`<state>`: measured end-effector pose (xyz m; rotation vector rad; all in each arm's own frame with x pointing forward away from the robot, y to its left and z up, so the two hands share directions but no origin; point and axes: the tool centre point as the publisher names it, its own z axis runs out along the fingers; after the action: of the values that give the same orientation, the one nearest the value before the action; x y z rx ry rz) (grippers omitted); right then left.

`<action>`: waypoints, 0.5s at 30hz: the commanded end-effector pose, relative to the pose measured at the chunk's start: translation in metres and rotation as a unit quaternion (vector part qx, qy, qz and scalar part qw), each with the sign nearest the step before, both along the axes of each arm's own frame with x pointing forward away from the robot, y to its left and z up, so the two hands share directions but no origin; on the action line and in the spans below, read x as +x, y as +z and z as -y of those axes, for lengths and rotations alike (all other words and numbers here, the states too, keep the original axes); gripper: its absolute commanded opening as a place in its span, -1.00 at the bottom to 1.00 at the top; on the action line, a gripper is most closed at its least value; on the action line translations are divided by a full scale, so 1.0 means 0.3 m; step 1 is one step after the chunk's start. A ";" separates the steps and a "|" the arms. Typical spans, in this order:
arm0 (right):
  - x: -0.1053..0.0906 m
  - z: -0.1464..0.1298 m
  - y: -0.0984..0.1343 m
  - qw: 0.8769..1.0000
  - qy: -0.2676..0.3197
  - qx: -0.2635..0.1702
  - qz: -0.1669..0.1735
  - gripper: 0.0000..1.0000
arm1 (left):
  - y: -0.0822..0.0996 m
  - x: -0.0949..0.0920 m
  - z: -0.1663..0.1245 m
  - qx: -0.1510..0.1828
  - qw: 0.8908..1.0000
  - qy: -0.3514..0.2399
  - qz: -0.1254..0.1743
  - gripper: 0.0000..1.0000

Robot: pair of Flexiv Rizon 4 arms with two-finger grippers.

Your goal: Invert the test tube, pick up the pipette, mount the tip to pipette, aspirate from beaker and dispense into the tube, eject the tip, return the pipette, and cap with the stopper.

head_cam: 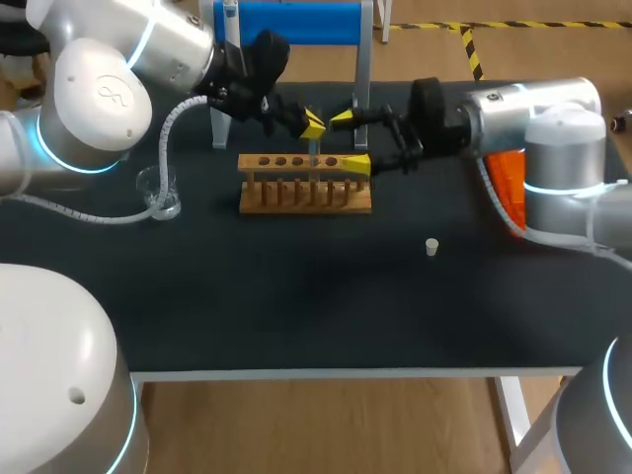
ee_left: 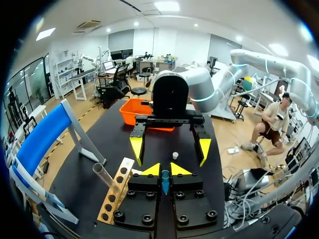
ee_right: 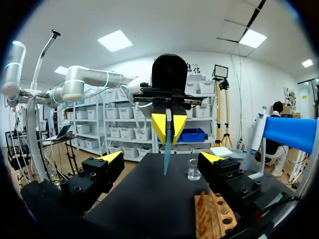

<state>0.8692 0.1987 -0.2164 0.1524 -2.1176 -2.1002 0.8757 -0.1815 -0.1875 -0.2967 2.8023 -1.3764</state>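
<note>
I see my left arm (head_cam: 94, 109) and right arm (head_cam: 528, 118) in glossy silver-white shells, with glowing blue rings at the joints. A ribbed white hose (head_cam: 168, 123) runs off the left wrist. The left claw (ee_left: 165, 170) and right claw (head_cam: 350, 141) are black blocks studded with screws, tipped bright yellow.

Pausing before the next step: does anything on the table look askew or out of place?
The test tube stands upright in the wooden rack. The left gripper pinches the blue pipette tip directly, while the pipette hangs on the blue stand. No spill shows.
</note>
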 end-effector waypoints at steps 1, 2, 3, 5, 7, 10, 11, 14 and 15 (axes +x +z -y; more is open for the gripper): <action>0.007 -0.039 -0.011 1.000 0.000 0.001 -0.001 1.00 | 0.001 0.003 -0.002 0.000 1.000 -0.002 -0.002 -1.00; 0.007 -0.046 -0.012 1.000 0.000 0.001 -0.001 1.00 | 0.001 0.003 -0.002 0.000 1.000 -0.002 -0.002 -1.00; 0.008 -0.053 -0.014 1.000 0.000 0.001 -0.001 1.00 | 0.001 0.003 -0.002 0.000 1.000 -0.002 -0.002 -1.00; 0.010 -0.068 -0.018 1.000 0.002 0.000 -0.001 1.00 | 0.001 0.003 -0.002 0.000 1.000 -0.002 -0.002 -1.00; 0.011 -0.080 -0.020 1.000 0.004 0.000 -0.002 1.00 | 0.001 0.003 -0.002 0.000 1.000 -0.002 -0.002 -1.00; 0.013 -0.096 -0.023 1.000 0.006 0.000 -0.003 1.00 | 0.001 0.003 -0.002 0.000 1.000 -0.002 -0.002 -1.00; 0.014 -0.101 -0.024 1.000 0.006 0.000 -0.003 1.00 | 0.001 0.003 -0.002 0.000 1.000 -0.002 -0.002 -1.00; 0.015 -0.110 -0.024 1.000 0.006 0.000 -0.006 1.00 | 0.001 0.003 -0.002 0.000 1.000 -0.002 -0.002 -1.00; 0.015 -0.112 -0.023 1.000 0.005 0.000 -0.007 1.00 | 0.001 0.003 -0.002 0.000 1.000 -0.002 -0.002 -1.00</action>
<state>0.8712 0.2290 -0.2217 0.1476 -2.1085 -2.0899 0.8757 -0.1815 -0.1875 -0.2967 2.8023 -1.3764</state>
